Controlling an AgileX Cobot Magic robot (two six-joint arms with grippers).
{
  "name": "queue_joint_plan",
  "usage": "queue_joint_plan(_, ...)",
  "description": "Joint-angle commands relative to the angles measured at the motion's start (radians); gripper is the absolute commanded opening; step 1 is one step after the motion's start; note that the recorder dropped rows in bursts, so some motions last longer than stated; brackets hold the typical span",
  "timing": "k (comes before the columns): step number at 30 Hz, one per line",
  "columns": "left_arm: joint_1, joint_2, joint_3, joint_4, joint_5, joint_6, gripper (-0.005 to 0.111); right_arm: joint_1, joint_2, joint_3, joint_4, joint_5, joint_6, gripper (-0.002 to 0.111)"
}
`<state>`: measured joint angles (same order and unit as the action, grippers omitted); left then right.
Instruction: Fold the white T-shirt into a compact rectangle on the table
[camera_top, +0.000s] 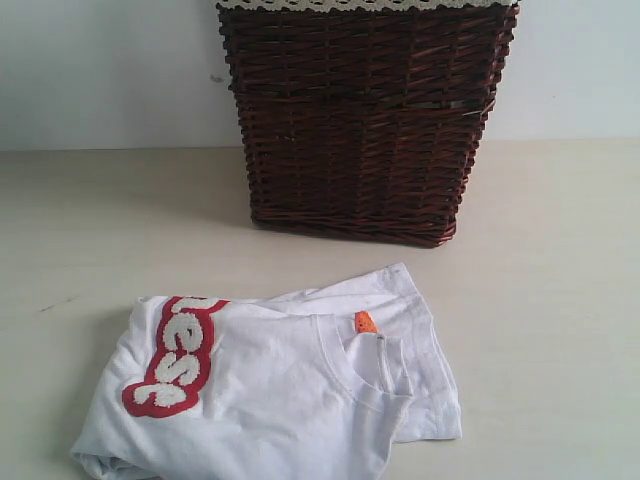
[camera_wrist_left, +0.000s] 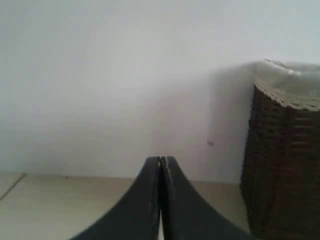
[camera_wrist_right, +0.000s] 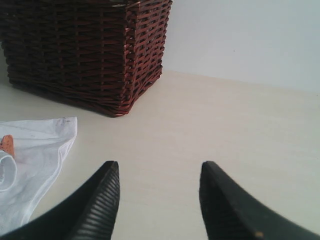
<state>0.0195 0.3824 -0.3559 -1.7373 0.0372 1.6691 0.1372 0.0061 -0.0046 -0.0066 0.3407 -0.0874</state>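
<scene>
Where the T-shirt (camera_top: 270, 400) lies, a wicker basket (camera_top: 365, 120) stands near.

wht tee (camera_top: 290, 400) w/ red band, brown basket (camera_top: 365, 120)

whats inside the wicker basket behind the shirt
Only a lace-edged cloth lining shows at the rim of the wicker basket. Its walls hide the inside from every view.

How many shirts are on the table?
1: the white cloth T-shirt with red lettering lies on the pale beige table before the dark wicker basket, whose inside is hidden.
</scene>
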Motion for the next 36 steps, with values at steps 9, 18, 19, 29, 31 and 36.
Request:
queue_joint_plan(9, -0.006, -0.164, 0.332, 0.008, 0.097, -0.002, 0.0, -0.006, -0.006, 0.005, 0.0, -0.013, -0.004, 0.049)
queue_joint_plan(18, -0.006, -0.164, 0.356, 0.074, 0.221, -0.002, 0.0, -0.006, -0.006, 0.005, 0.0, -0.013, -0.004, 0.049)
queue_joint_plan(19, -0.006, -0.164, 0.356, 0.096, 0.223, -0.002, 0.0, -0.006, -0.006, 0.005, 0.0, -0.013, -0.004, 0.049)
queue_joint_plan(29, -0.005, -0.164, 0.356, 0.119, 0.203, -0.002, 0.0, -0.006, -0.006, 0.005, 0.0, -0.013, -0.004, 0.049)
queue_joint_plan(31, -0.005, -0.164, 0.356, 0.129, 0.147, -0.002, 0.0, -0.006, -0.006, 0.005, 0.0, -0.013, -0.004, 0.049)
queue_joint_plan(36, -0.005, -0.164, 0.356, 0.139, 0.042, -0.002, 0.0, -0.006, -0.006, 0.005, 0.0, -0.013, -0.004, 0.049)
